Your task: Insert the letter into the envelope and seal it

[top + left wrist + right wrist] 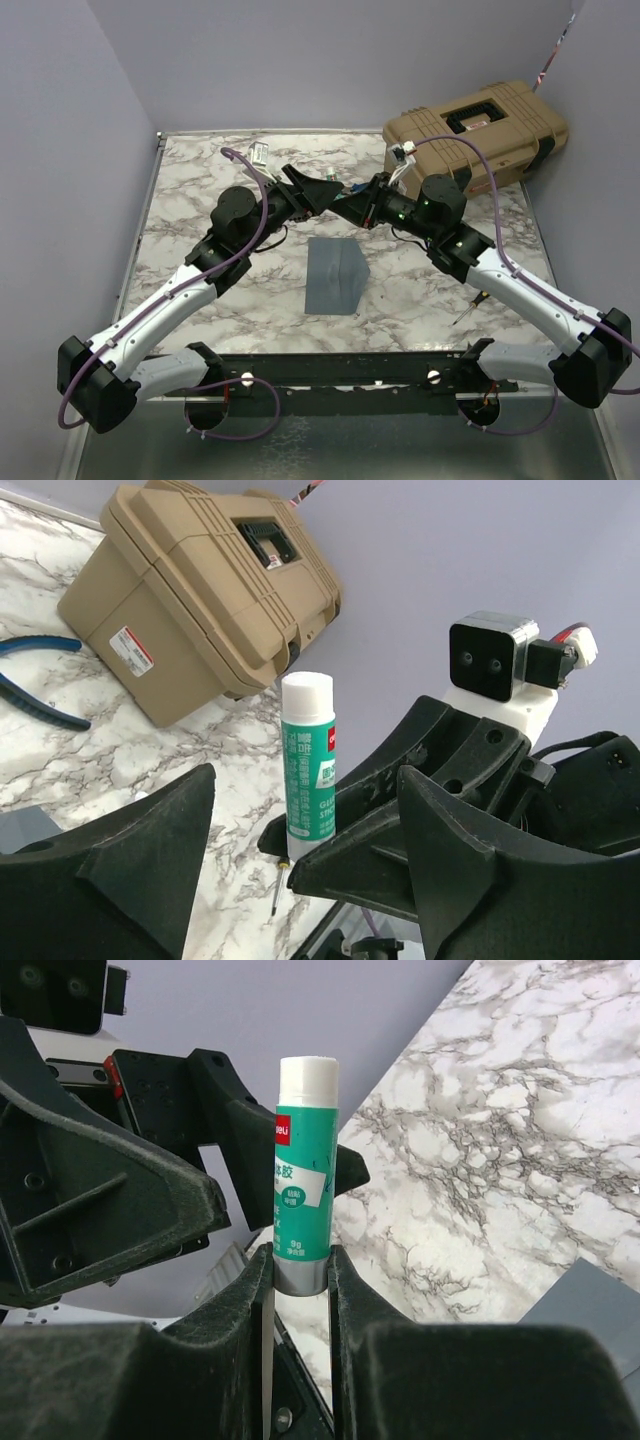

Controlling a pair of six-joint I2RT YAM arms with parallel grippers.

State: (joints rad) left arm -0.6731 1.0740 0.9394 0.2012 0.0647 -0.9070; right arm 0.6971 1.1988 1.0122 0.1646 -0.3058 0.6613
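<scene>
Gripped low at its base between the nearly closed fingers of the right gripper (300, 1260), a glue stick (305, 1180) stands upright with its cap (308, 1080) on. Around it the left gripper (305, 790) stands wide open, holding nothing. Below, on the table (200, 190), lies the envelope (335, 278); the letter is not visible. So short a hold could let the stick tip or slip if the left jaws close off-centre on the cap.
</scene>
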